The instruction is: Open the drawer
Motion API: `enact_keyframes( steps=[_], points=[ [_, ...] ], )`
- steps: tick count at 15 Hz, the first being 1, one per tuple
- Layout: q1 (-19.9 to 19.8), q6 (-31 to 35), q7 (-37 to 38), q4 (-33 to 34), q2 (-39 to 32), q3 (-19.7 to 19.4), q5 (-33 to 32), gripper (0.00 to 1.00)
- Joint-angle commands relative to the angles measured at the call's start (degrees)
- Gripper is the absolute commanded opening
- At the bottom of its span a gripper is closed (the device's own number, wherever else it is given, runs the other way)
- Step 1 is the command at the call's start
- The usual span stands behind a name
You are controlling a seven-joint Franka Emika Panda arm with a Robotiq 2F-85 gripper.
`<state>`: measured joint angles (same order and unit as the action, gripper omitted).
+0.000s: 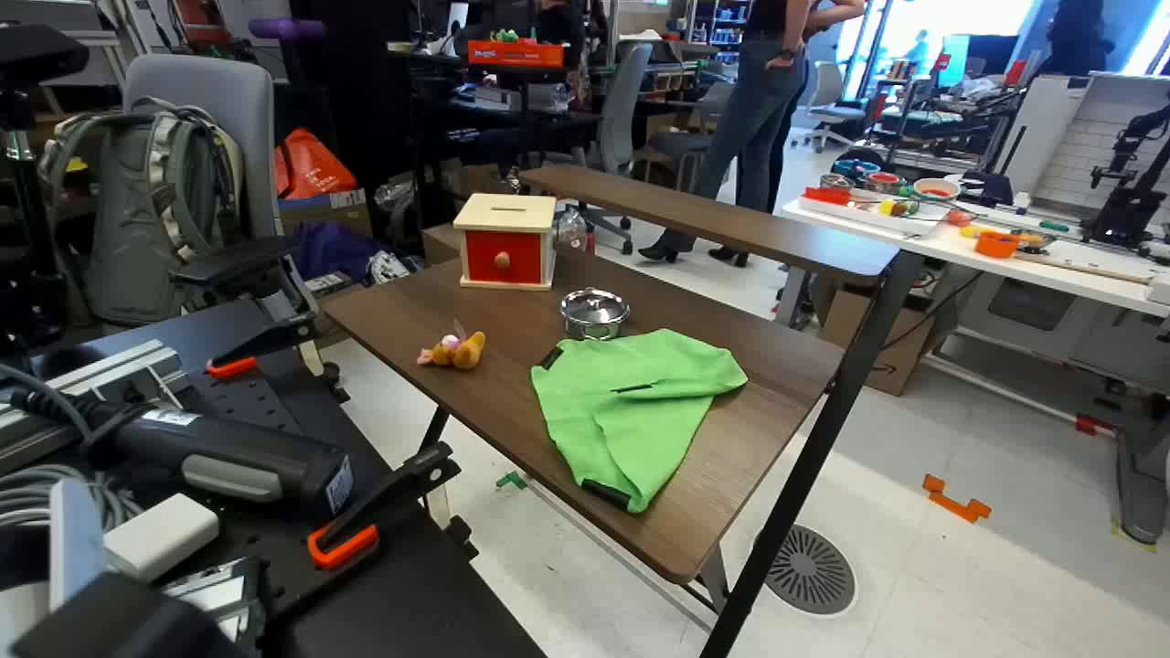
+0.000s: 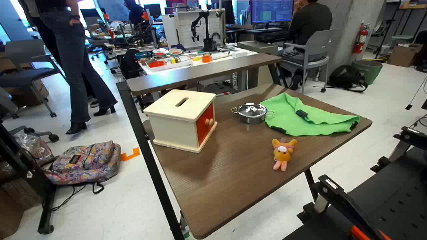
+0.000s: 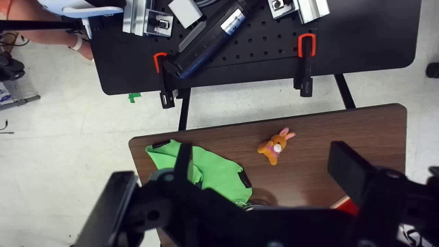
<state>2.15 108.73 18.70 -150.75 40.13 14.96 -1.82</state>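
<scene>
The drawer has a red front (image 1: 526, 251) with a round wooden knob (image 1: 502, 260). It sits closed in a cream wooden box (image 1: 505, 213) with a slot in its top, at one end of the brown table. The red front also shows edge-on in an exterior view (image 2: 202, 128), with the knob (image 2: 209, 122) standing out. In the wrist view only a corner of the red front (image 3: 347, 206) shows; the gripper hides the rest. My gripper (image 3: 262, 158) is wide open and empty, high above the table. It is outside both exterior views.
A lidded metal pot (image 1: 594, 313) stands near the box. A green cloth (image 1: 640, 393) lies beside the pot, and a small orange plush toy (image 2: 283, 154) lies near the table edge. A raised shelf (image 2: 200, 74) runs along one long side of the table (image 2: 233, 186).
</scene>
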Motion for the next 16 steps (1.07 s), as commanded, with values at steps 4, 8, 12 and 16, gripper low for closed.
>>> enact_keyframes(
  steps=[4,8,12,16],
  points=[
    [0.81,-0.05,0.45,0.12,-0.16,-0.7,-0.48,1.0],
    [0.81,-0.05,0.45,0.12,-0.16,-0.7,-0.48,1.0],
    [0.81,-0.05,0.45,0.12,-0.16,-0.7,-0.48,1.0],
    [-0.01,2.2,1.2,-0.39,-1.72,0.27,-2.49,1.0]
  ],
)
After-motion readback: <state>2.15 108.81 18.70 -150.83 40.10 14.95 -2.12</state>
